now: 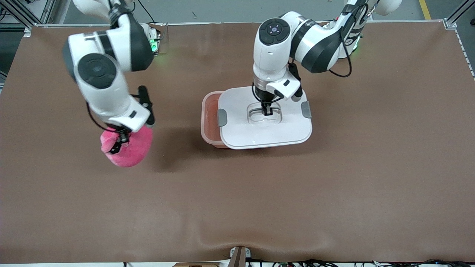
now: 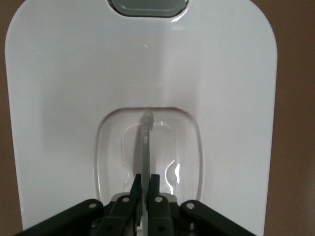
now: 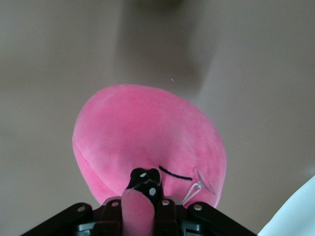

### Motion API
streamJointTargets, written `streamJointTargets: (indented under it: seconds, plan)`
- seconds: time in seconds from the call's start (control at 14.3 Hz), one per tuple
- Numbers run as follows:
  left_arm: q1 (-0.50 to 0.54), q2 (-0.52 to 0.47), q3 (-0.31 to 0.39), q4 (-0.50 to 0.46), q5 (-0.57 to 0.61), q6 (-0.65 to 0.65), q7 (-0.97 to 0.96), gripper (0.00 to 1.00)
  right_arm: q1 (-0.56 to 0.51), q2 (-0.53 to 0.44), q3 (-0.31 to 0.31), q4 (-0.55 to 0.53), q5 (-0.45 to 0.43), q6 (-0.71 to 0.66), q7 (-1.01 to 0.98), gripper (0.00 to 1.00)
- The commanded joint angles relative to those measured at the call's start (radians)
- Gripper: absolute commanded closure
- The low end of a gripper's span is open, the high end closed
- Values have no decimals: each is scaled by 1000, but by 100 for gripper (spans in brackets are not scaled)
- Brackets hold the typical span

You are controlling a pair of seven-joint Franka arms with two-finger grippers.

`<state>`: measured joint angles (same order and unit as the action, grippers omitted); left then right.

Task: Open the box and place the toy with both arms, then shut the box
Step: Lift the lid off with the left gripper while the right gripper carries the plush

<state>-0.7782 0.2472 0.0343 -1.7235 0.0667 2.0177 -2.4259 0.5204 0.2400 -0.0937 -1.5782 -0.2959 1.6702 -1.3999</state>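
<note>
The left gripper point(image 1: 267, 111) stands straight down over the middle of the white lid point(image 1: 259, 131), its fingers pinched tight on the clear handle point(image 2: 146, 147) that rises from the lid's recessed well. In the left wrist view the two black fingers point(image 2: 135, 189) meet on the thin upright strip of that handle, with the grey side clip point(image 2: 147, 7) at the lid's edge ahead of them. The lid is shifted toward the left arm's end of the table, so it no longer covers the whole pale pink box point(image 1: 209, 120): a strip of the tub's open inside shows at the end toward the right arm. Whether the lid rests on the tub's rim or is held above it cannot be told.

The right gripper point(image 1: 118, 142) is clamped on the hot-pink plush toy point(image 1: 130, 148), gripping a fold of its fuzzy top. In the right wrist view the plush point(image 3: 147, 142) hangs below the fingers, showing a stitched black line and a small clear plastic tag loop point(image 3: 194, 189). The toy is over the brown table point(image 1: 334, 185) toward the right arm's end, well apart from the box, with its shadow lying on the table beside it.
</note>
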Motion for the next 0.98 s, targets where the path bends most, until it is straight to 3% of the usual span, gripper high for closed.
streamJointTargets:
  seconds: [0.0,0.28,0.91]
  plan:
    - [59,-130,-8,-131,34,21,27,100,152,-24,-6,10,-81,-91,186,100]
    - [114,-172,-8,-163,35,24,106,100,308,-11,-6,29,-143,-98,200,100]
    - [257,-243,-11,-209,30,22,272,100,486,31,-4,14,-197,-98,174,100]
